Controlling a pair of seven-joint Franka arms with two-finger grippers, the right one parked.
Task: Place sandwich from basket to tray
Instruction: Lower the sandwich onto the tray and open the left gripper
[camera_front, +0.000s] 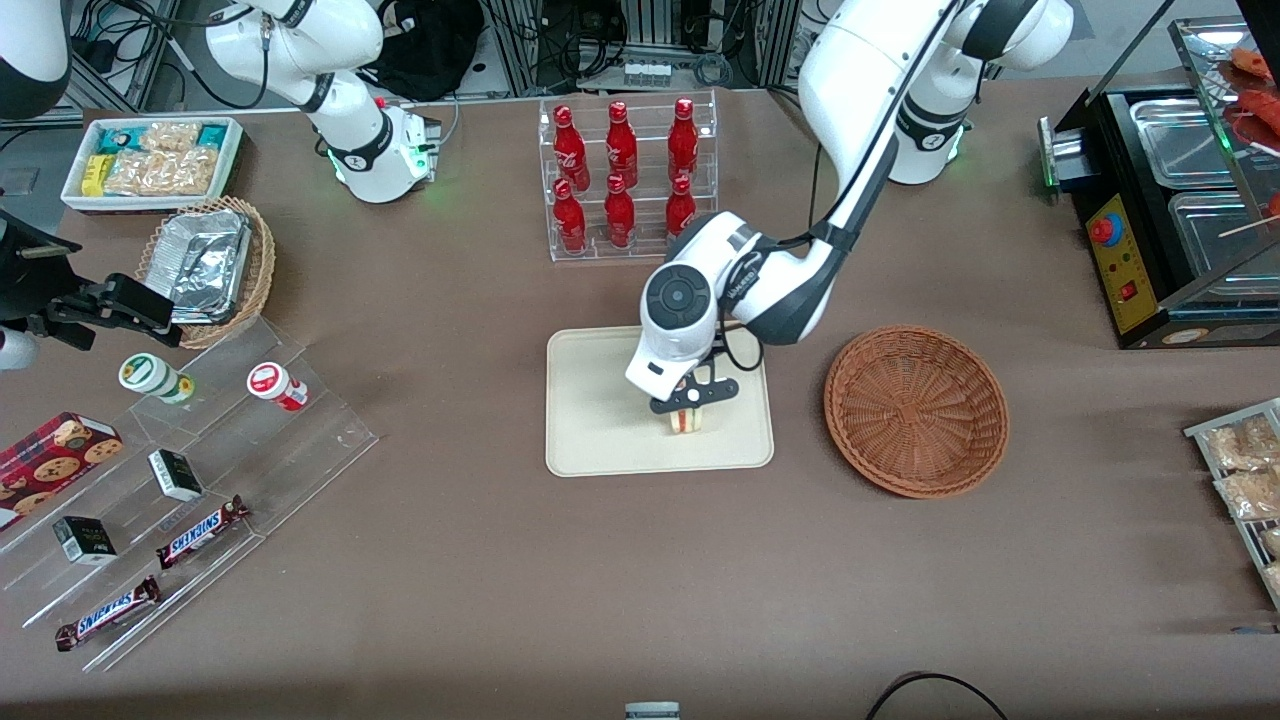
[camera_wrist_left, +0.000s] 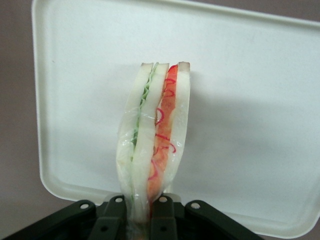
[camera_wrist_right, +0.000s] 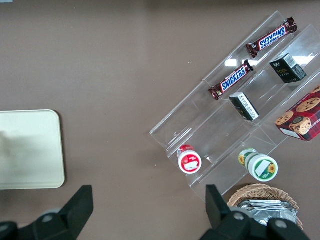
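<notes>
the cream tray (camera_front: 600, 420) sits at the front view's centre beside the empty reddish basket (camera_front: 916, 410), the gripper (camera_front: 692, 398) over it with fingers (camera_wrist_left: 162, 220) clamped on the upright sandwich (camera_wrist_left: 155, 145), while snickers bars (camera_front: 198, 532) lie lower left.

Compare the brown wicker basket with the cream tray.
The basket is round, woven and reddish-brown; the tray is rectangular, smooth and cream with rounded corners. The basket has nothing in it; the tray has the sandwich over it, pinched in the left arm's pincer. The basket lies toward the working arm's end of the table; the tray sits nearer the middle. Both are shallow and rest on the brown table.
</notes>
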